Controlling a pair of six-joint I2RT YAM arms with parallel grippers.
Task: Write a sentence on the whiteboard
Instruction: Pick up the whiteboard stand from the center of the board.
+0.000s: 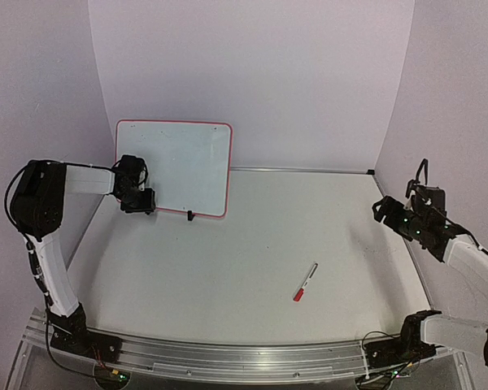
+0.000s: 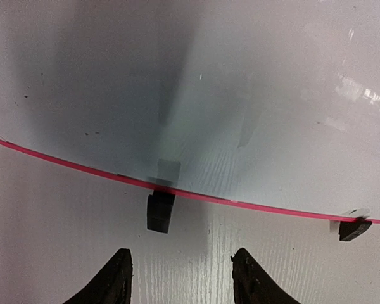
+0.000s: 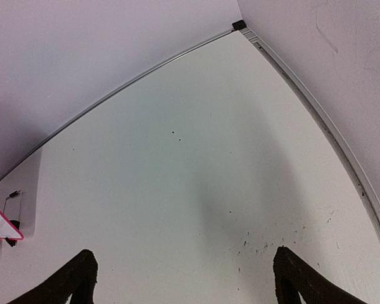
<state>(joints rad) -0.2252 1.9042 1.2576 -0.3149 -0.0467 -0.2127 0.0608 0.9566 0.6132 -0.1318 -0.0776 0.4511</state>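
The whiteboard (image 1: 175, 166) stands in the upper left of the top view, nearly upright on the tabletop (image 1: 228, 260) and propped on small black feet; no writing shows on its face. It looks like a thin, stiff, glossy sheet, probably light and easy to tip or slide on so narrow a base; the smooth face would give a finger little purchase, so the red frame (image 2: 63, 161) along its edge, rounded at the corners, seems the sounder place to pinch or steady it. In the left wrist view one foot (image 2: 160, 211) sits at lower centre, a blocky piece of dark plastic; a second foot (image 2: 354, 227) shows at lower right; the surface beneath has a fine rippled grain. The left end effector (image 1: 137, 200) hangs just beside the board's lower left corner, its fingers moderately apart and holding nothing; the right end effector (image 1: 388, 213), at the right edge of the top view, stands wide and empty. The marker (image 1: 305, 282) lies flat at lower centre-right, well apart from both; it is slim and rigid, a pale barrel with a red end, likely to roll, and best gripped across mid-barrel.
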